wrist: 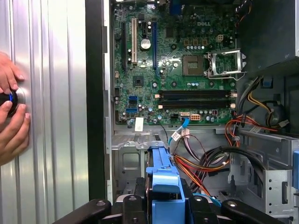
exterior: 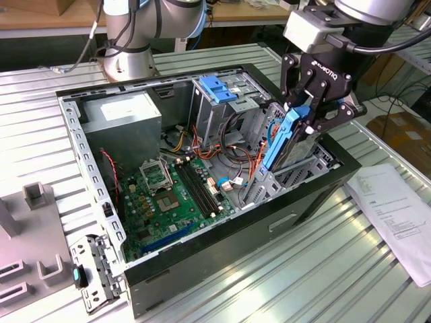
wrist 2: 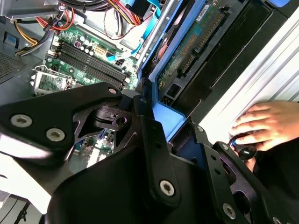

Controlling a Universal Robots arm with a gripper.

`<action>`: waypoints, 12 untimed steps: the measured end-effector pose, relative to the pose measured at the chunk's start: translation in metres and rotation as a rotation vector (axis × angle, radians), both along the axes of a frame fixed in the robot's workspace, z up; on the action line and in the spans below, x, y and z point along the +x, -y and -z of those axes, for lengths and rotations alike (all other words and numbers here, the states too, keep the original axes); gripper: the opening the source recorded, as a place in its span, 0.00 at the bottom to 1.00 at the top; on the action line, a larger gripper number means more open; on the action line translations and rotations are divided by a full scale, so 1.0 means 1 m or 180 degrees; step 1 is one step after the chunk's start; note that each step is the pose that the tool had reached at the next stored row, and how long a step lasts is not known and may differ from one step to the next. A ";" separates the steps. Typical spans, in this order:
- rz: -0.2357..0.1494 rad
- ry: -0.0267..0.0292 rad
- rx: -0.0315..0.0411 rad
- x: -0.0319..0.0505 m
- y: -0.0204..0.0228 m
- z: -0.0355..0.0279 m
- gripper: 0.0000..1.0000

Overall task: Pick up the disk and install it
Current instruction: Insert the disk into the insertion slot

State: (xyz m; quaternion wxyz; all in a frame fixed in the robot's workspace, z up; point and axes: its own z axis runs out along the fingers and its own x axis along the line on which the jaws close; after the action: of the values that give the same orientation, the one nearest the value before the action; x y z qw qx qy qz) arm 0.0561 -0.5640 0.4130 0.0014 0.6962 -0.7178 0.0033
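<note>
My gripper [exterior: 304,120] is shut on the disk [exterior: 283,138], a grey drive in a bright blue carrier rail. It holds the disk on edge, tilted, over the drive bay at the exterior view's right end of the open computer case [exterior: 236,232]. The disk's lower end sits among the bay's metal brackets. In the second wrist view the blue carrier [wrist 2: 167,119] and the drive's green circuit side [wrist 2: 187,53] run away from the black fingers [wrist 2: 152,140]. The first wrist view has the blue carrier [wrist: 163,179] between the fingers, above the bay's metal frame.
Inside the case lie a green motherboard [exterior: 172,195], loose cables [exterior: 236,145] and a grey drive cage with a blue handle [exterior: 217,87]. A person's hand [wrist 2: 266,123] rests on a knob beside the case. A paper sheet [exterior: 397,212] lies at the exterior view's right, grey fixtures [exterior: 34,235] at its left.
</note>
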 end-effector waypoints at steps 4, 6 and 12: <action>0.0000 0.0000 0.0000 0.0000 0.0002 0.0021 0.37; 0.0000 0.0000 0.0000 0.0000 0.0003 0.0033 0.37; 0.0000 0.0000 0.0000 0.0000 0.0005 0.0066 0.37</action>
State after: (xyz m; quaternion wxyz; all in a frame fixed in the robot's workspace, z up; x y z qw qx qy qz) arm 0.0561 -0.5644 0.4063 0.0014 0.6962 -0.7178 0.0033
